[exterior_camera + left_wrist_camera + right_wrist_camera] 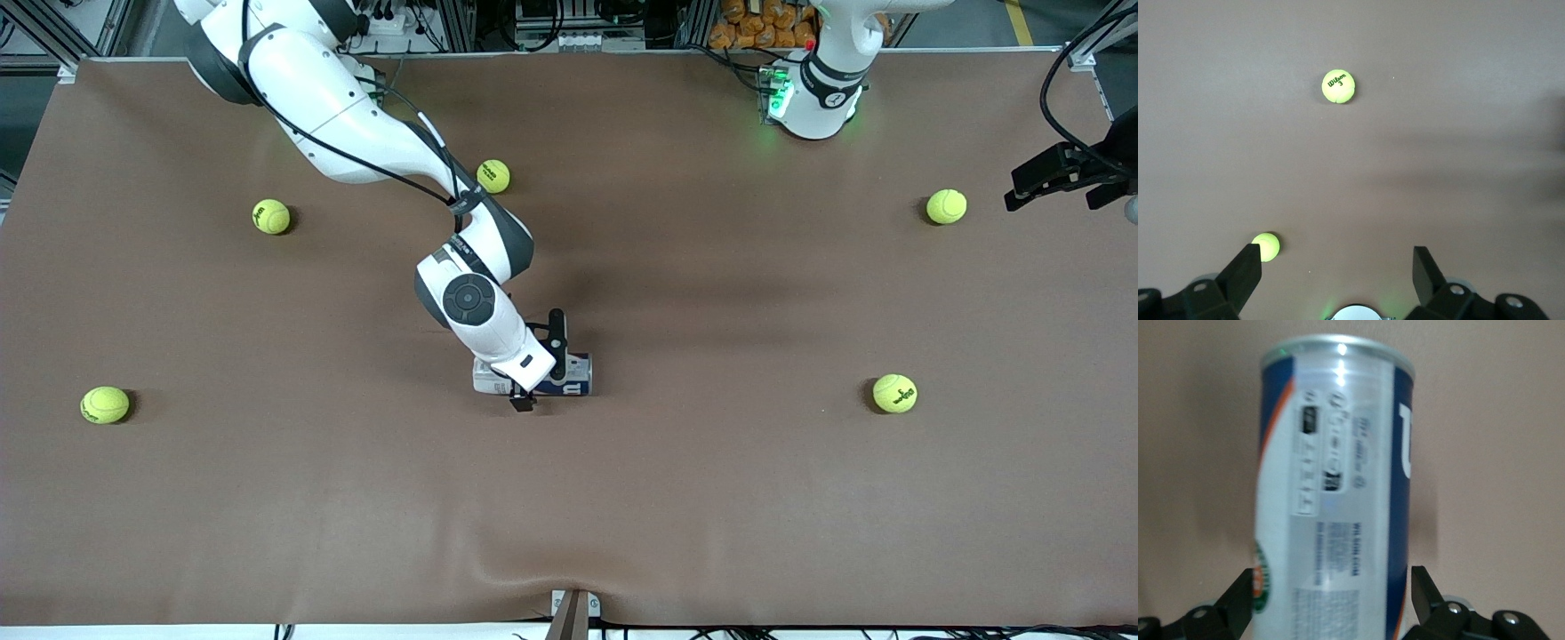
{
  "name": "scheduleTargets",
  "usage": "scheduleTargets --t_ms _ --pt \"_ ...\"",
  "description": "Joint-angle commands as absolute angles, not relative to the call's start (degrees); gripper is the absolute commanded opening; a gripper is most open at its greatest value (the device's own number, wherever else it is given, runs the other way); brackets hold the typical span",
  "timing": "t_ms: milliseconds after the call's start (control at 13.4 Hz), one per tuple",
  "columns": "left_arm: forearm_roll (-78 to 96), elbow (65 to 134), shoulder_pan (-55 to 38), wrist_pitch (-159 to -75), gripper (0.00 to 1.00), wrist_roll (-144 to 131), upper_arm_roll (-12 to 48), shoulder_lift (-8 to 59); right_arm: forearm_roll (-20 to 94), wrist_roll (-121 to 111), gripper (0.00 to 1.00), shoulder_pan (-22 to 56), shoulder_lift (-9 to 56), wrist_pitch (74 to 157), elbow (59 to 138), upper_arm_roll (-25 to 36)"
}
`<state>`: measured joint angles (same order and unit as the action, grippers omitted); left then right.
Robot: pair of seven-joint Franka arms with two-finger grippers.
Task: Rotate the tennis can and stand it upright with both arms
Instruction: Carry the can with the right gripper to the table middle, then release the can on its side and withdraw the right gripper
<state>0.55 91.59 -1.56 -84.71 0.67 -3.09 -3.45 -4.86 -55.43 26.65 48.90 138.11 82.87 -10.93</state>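
A: Where's the right hand (539,360)?

B: Low at the tennis can (569,377), near the middle of the counter (711,498). In the right wrist view its two fingers (1238,593) stand wide, one on each side of the can's body, with a sliver of space showing, so nothing is gripped.

A: And the can itself?

B: It lies on its side between those fingers, its silver rim end pointing away from the wrist. From the front, the wrist covers most of it; only the blue and white label ends show.

A: The left hand (1338,263)?

B: It waits high over the left arm's end of the counter, well apart from the can, spread wide and empty. From the front it is cut by the frame edge. Two tennis balls (1338,86) lie below it.
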Motion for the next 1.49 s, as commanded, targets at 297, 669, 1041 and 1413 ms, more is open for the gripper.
scheduleTargets --t_ms 297,669,1041,1413 --pt "10.4 90.5 -1.1 -84.0 1.00 0.9 -3.2 0.6 1.1 -46.8 1.00 26.3 35.3 121.7 83.1 -11.5" --pt "24.8 90.4 -1.2 -84.6 1.00 1.2 -3.3 8.9 1.2 -36.9 1.00 15.7 27.4 111.3 83.4 -11.0" --pt "37.8 90.5 -0.9 -85.2 1.00 8.0 -3.4 16.5 7.2 -33.0 1.00 10.6 20.2 95.3 83.3 4.2" --pt "52.5 90.5 -0.5 -88.1 1.00 20.4 -3.3 27.8 10.0 -31.4 1.00 5.5 14.7 87.0 83.8 12.5"
